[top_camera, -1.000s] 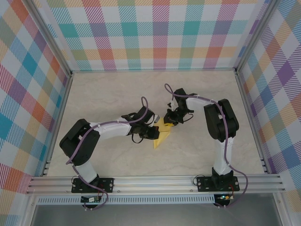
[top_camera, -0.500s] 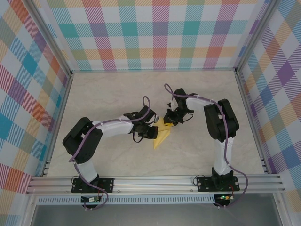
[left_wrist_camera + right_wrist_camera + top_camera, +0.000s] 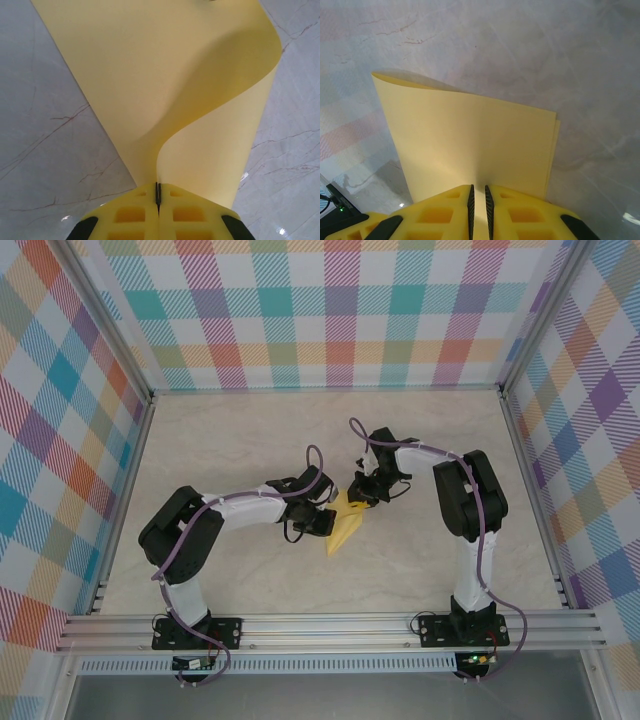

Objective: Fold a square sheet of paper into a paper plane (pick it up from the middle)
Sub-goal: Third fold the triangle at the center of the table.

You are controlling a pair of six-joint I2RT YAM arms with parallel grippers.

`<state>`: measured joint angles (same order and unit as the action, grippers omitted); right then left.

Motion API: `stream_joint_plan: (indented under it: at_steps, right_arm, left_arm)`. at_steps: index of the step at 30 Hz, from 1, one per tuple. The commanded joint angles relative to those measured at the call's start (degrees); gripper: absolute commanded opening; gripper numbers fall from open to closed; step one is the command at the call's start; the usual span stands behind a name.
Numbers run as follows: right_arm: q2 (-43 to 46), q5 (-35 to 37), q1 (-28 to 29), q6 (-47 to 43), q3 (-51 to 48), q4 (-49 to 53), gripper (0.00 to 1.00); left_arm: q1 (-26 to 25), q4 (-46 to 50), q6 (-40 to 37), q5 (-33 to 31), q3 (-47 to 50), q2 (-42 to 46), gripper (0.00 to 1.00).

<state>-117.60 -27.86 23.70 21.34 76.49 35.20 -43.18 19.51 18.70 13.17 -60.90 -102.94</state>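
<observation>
I had the paper [image 3: 345, 528] loosely doubled, most folds still ahead; left gripper [image 3: 158, 191] clamped its edge, right gripper [image 3: 478, 194] narrowly straddled it, grip unclear.

Both arms bend at the elbow and lean inward, wrists tipped down toward the yellow sheet of paper [image 3: 343, 532]. The left gripper [image 3: 157, 192] sits at the sheet's left edge, jaws pressed tight together on it. The right gripper [image 3: 479, 194] is at its far end, jaws a sliver apart, open over the folded layers
</observation>
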Motion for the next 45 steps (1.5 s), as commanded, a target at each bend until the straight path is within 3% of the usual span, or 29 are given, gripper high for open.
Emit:
stream_joint_plan:
  at_steps: [1, 45]
  right_arm:
    - [-1.5, 1.7, 0.5, -0.8, 0.3, 2.5, 0.18]
    - [-2.1, 2.8, 0.5, -0.2, -0.6, 2.0, 0.17]
  left_arm:
    - [0.8, 1.1, -0.9, -0.6, -1.6, -0.7, 0.01]
    - [0.9, -0.4, -1.4, -0.8, -1.9, -0.2, 0.02]
